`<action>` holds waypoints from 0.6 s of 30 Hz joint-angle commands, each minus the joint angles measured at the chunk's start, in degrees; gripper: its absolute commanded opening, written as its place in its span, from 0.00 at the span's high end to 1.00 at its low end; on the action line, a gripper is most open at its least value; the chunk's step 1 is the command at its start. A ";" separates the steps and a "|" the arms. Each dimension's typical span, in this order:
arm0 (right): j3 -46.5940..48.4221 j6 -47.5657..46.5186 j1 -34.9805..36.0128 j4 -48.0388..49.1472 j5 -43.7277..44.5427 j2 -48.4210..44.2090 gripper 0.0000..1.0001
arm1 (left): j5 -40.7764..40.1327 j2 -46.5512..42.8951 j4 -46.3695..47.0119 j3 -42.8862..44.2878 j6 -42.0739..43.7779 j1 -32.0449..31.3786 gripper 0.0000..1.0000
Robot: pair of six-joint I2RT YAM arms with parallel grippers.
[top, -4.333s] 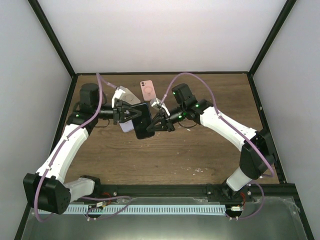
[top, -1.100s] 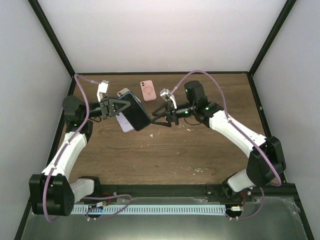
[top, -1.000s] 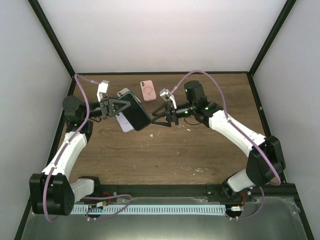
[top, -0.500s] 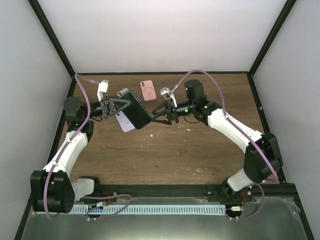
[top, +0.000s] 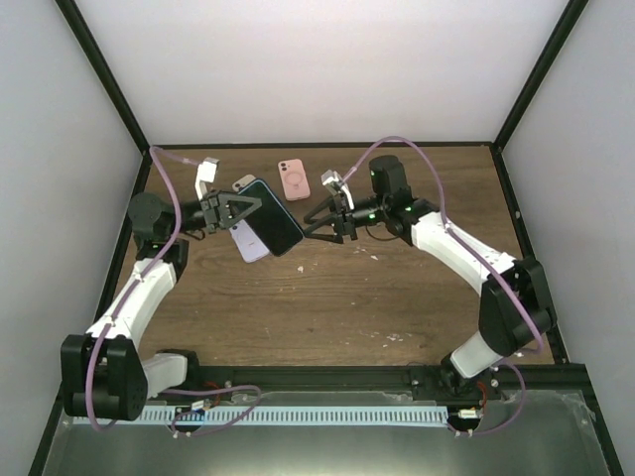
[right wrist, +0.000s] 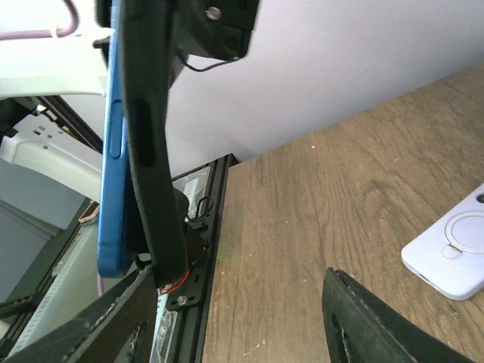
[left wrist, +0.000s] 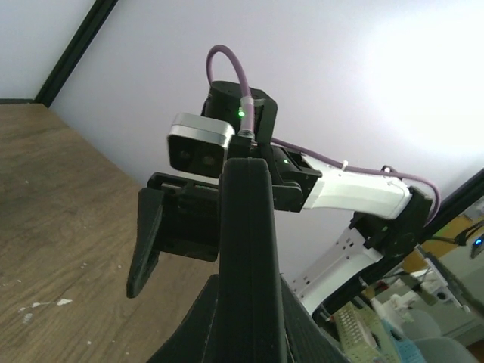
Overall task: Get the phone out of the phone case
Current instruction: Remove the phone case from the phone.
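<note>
Gripping cased phone (top: pixel 272 231) aloft, left hand (top: pixel 248 211) clenched; right hand (top: pixel 309 227) released (fingers spread), beside its edge.

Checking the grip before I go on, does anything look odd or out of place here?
Yes: the blue phone stands proud of its black case, its side edge bare, so it looks partly peeled out. The left hand holds both tilted in the air. Nothing else stands out.
</note>
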 commanded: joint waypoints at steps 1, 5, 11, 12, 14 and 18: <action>0.58 -1.13 -2.84 -0.58 11.09 3.66 0.43 | 5.68 -2.11 7.08 1.39 -7.33 -2.80 1.00; 0.58 -1.50 -3.12 -0.52 12.00 4.31 0.43 | 5.84 -2.13 8.02 1.50 -8.13 -3.07 1.00; -0.29 -1.76 -3.42 -0.61 7.94 2.50 0.43 | 4.92 -2.31 4.27 1.75 -4.88 -2.81 1.00; -0.66 -1.77 -3.42 -0.71 5.88 1.60 0.42 | 4.62 -2.38 3.10 1.86 -3.88 -2.48 1.00; -1.78 -1.65 -3.24 -0.15 2.49 -0.54 0.41 | 3.90 -2.40 0.74 1.80 -2.00 -1.70 1.00; -2.63 -0.97 -2.51 -0.99 -2.94 -4.18 0.38 | 3.40 -1.76 -0.90 1.66 -0.80 -0.78 1.00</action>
